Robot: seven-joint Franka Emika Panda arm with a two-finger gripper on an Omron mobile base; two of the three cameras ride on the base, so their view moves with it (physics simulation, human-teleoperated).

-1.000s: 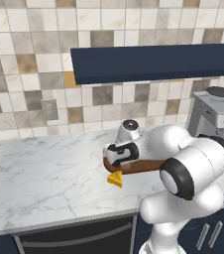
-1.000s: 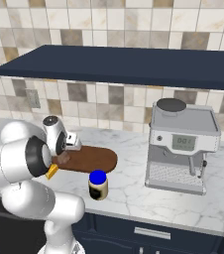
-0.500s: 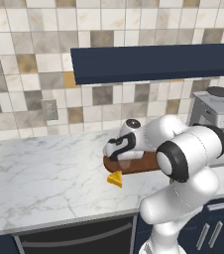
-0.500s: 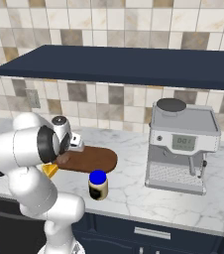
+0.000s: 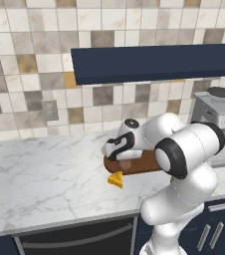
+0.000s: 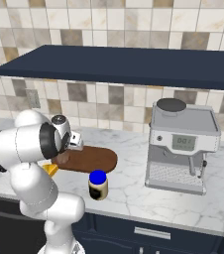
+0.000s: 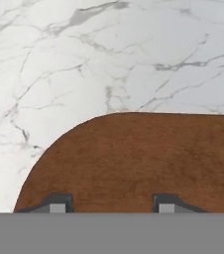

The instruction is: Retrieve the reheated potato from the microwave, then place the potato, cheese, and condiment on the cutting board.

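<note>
Nearest the base in the right base view, the condiment jar [image 6: 98, 185] stood upright on the marble surface [image 5: 40, 174], just in front of the cutting board [image 6: 91, 159] and apart from it. The cheese wedge [image 5: 116, 180] lay on the surface, close against the board's near edge at its left end. The tool [image 7: 111, 207] hung low over that end of the board, its two tips [image 7: 57, 204] standing apart with bare wood between them and nothing in their grasp. In the left base view the hand [image 5: 119, 147] covered that same end of the board. The potato could be made out only in part, on the board just under the hand. Farther right, a steel coffee machine [image 6: 183, 145] stood on the surface against the tiled wall [image 5: 30, 74], beneath a dark blue shelf [image 6: 129, 65].
</note>
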